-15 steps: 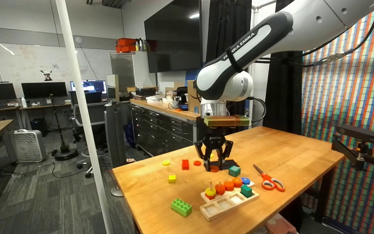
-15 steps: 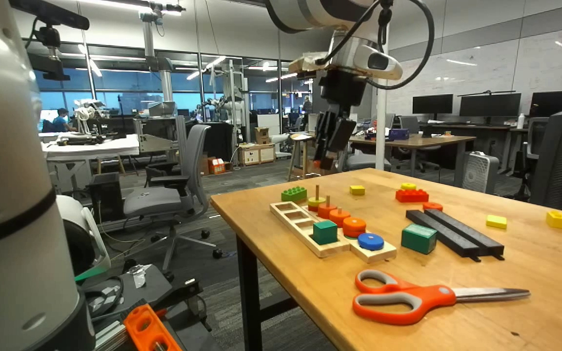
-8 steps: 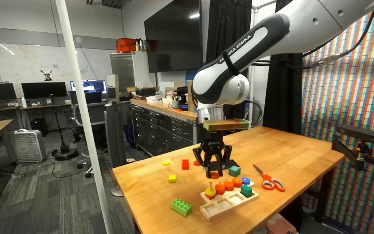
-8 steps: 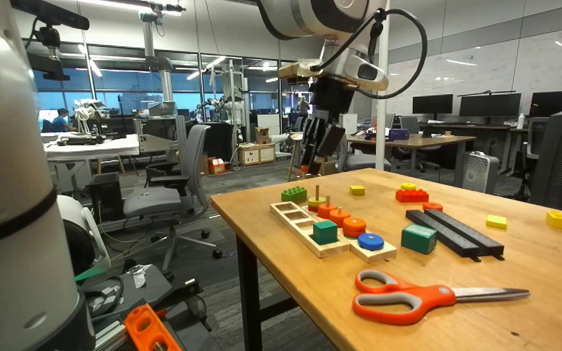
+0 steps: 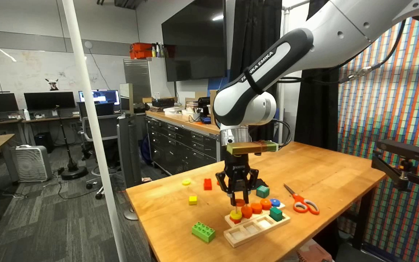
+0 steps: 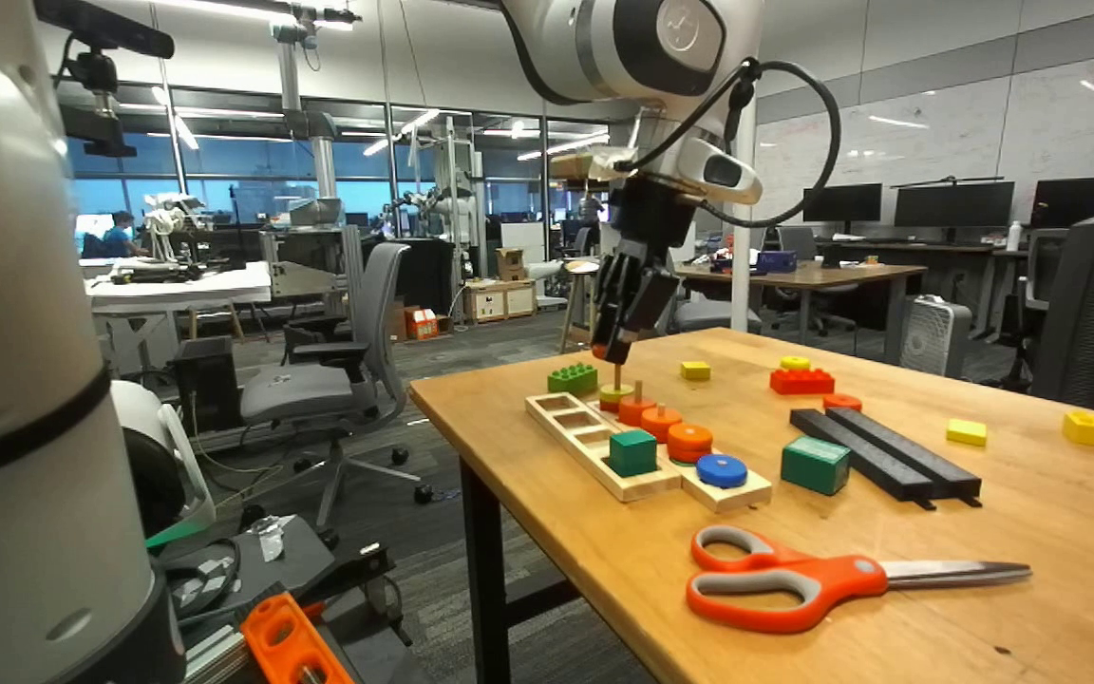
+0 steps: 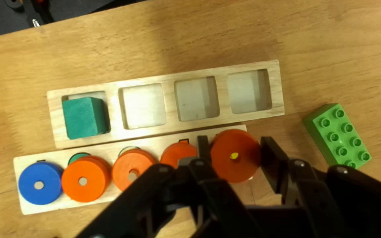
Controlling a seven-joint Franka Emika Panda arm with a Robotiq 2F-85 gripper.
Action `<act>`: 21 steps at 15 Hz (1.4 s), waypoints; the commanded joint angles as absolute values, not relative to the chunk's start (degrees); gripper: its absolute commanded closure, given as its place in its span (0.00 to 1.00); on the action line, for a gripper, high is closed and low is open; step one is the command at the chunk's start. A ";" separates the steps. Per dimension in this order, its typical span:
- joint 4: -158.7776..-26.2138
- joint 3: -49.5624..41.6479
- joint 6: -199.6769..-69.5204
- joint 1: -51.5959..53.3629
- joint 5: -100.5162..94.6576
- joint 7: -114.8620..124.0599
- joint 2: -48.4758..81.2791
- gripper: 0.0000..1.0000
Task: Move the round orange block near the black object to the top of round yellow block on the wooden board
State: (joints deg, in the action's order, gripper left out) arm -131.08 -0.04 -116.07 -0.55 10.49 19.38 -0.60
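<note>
My gripper (image 5: 239, 198) is shut on the round orange block (image 7: 235, 170), with one finger on each side of it. It holds the block above the near-end peg of the wooden board (image 6: 746, 493). The round yellow block (image 5: 236, 215) sits on that peg, on top of a red-orange piece; it also shows in an exterior view (image 6: 614, 390). In the wrist view, yellow shows through the hole of the held block, which hides the rest. The peg's top is close under the held block. The black object (image 6: 856, 450) lies flat on the table, partly hidden behind the gripper in an exterior view (image 5: 261, 182).
A slotted wooden tray (image 7: 169, 99) with a green cube (image 7: 82, 117) lies along the board. Neighbouring pegs hold orange pieces (image 7: 84, 190) and a blue piece (image 7: 38, 195). A green studded brick (image 7: 337, 135), another green cube (image 6: 815, 465) and scissors (image 6: 799, 581) lie around.
My gripper has lowered the round orange block toward the board, and it is now over the yellow block's peg. The pieces on the table have not moved.
</note>
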 commanded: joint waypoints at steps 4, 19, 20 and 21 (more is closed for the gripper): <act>-130.01 -0.26 -119.31 -0.50 11.24 20.12 0.72 0.83; -130.21 -0.34 -118.61 -0.48 11.25 20.29 1.04 0.83; -130.22 -0.33 -118.51 -0.47 11.31 20.21 1.05 0.83; -130.18 -0.33 -118.36 -0.47 11.44 20.06 1.08 0.83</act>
